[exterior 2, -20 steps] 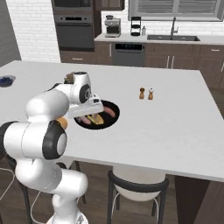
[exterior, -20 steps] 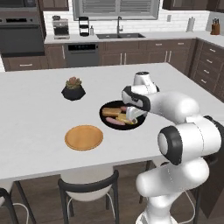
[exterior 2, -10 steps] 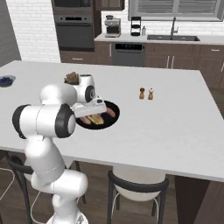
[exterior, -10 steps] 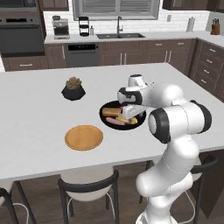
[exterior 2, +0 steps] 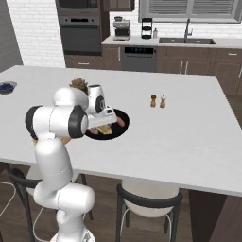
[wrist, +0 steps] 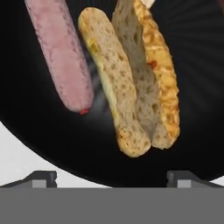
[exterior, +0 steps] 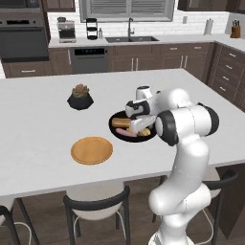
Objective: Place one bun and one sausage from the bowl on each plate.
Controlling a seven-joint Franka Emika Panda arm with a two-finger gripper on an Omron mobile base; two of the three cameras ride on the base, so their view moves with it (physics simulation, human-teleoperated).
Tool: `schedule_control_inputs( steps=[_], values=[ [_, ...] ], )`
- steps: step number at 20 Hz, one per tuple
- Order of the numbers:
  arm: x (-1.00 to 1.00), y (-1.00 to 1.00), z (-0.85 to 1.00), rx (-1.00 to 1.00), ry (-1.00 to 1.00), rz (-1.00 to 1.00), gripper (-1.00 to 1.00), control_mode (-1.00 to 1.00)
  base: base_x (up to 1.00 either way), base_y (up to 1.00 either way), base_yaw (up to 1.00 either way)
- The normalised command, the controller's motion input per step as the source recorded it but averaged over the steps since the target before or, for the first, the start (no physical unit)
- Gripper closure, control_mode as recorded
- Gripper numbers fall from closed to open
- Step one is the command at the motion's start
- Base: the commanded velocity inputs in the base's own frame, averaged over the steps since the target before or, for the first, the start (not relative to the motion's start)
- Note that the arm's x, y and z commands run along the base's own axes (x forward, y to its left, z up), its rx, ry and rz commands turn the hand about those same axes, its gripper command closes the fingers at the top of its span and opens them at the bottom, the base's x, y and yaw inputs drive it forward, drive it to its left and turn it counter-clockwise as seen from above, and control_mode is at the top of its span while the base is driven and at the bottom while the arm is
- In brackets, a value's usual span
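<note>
The glossy black bowl [exterior: 113, 128] [exterior 2: 121, 133] sits mid-counter. My gripper [exterior: 137, 125] [exterior 2: 101, 124] hangs low over it, open and holding nothing. In the hand view the bowl [wrist: 199, 131] lies close below, holding a pink sausage [wrist: 61, 57] on the left and one bun split open into two halves. My gripper [wrist: 113, 178] has its two fingertips [wrist: 41, 177] spread wide at the bowl's near rim, level with the near end of the bun. The orange-tan plate [exterior: 92, 150] lies bare, left of the bowl and nearer the counter's front edge. The blue-grey plate is out of view.
A black faceted plant pot [exterior: 80, 97] stands behind and left of the bowl. Salt and pepper shakers [exterior 2: 158, 101] stand to the bowl's right. A small grey bowl of berries [exterior 2: 6, 86] sits at the far left. Stools stand along the counter's front edge.
The elbow has swung in toward the bowl and the hand has sunk slightly over it. The bowl and orange plate have not moved.
</note>
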Motion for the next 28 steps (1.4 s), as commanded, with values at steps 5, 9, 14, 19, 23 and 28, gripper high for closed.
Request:
schedule_control_inputs(
  steps=[5, 9, 14, 19, 23, 28],
  values=[
    [0.34, -0.04, -0.36, 0.0, 0.0, 0.0, -1.0, -1.0, 0.0, 0.0, 0.0],
    [0.47, -0.07, -0.12, 0.0, 0.0, 0.0, -1.0, -1.0, 0.0, 0.0, 0.0],
    [0.23, -0.02, -0.11, 0.0, -0.02, 0.0, -1.0, -1.0, 0.0, 0.0, 0.0],
    [0.03, 0.0, -0.49, -0.06, -0.01, 0.0, -1.0, -1.0, 0.0, 0.0, 0.0],
    [0.12, 0.0, -0.4, -0.05, -0.01, 0.0, 1.0, -1.0, 0.0, 0.0, 0.0],
    [-0.02, 0.0, -0.17, 0.0, -0.01, 0.0, 1.0, -1.0, 0.0, 0.0, 0.0]
  ],
)
